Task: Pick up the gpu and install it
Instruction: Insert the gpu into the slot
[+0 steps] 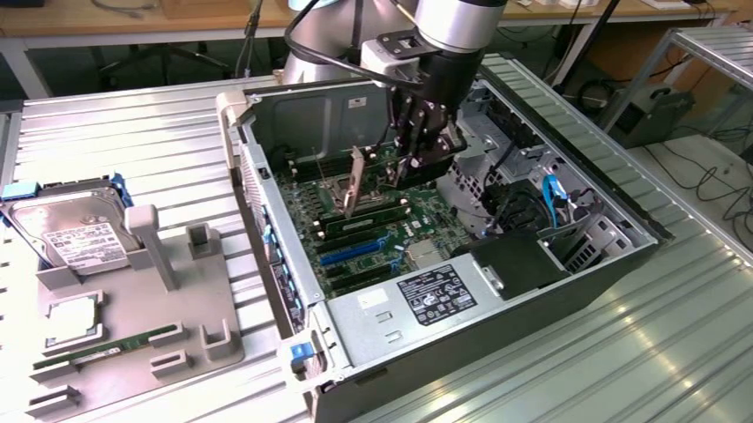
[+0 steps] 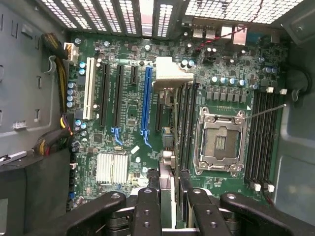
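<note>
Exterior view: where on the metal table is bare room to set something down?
Bare table beyond the grey tray at the exterior view's left, and a wide stretch past the computer case at its right. Inside the case it is crowded: the tool holds the gpu there.

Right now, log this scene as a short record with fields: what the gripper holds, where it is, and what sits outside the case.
gripper: black gripper shut on the gpu
held item: the gpu, a thin dark card with a silver end bracket, held edge-on
location: inside the open black computer case, above the green motherboard
install state: card above the board; seating cannot be told
nearby slot: blue expansion slot, empty
outside case: silver hard drive with white label and narrow green memory stick on the grey tray
</note>
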Tool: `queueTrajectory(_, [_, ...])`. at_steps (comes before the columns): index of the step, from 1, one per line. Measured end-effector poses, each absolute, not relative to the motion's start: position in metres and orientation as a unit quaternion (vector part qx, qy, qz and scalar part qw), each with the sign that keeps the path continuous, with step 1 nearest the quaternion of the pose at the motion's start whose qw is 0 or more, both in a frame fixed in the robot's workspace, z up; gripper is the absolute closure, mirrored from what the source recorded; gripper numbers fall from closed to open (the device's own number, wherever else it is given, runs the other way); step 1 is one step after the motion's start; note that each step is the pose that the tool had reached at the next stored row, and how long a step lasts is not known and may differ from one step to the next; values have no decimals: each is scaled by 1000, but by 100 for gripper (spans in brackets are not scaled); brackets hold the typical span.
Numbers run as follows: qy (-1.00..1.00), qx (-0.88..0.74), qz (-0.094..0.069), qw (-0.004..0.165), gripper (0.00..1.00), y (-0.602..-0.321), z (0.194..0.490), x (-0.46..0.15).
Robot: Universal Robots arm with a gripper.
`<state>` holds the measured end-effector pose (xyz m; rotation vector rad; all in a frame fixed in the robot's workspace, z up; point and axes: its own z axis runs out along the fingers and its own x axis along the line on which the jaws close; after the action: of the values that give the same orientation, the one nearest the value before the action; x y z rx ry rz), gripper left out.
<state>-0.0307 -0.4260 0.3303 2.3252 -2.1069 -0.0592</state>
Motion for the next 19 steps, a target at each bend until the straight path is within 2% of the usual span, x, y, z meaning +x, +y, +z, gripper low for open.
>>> queueTrajectory(19, [-621, 784, -19, 3, 73, -426, 330, -31])
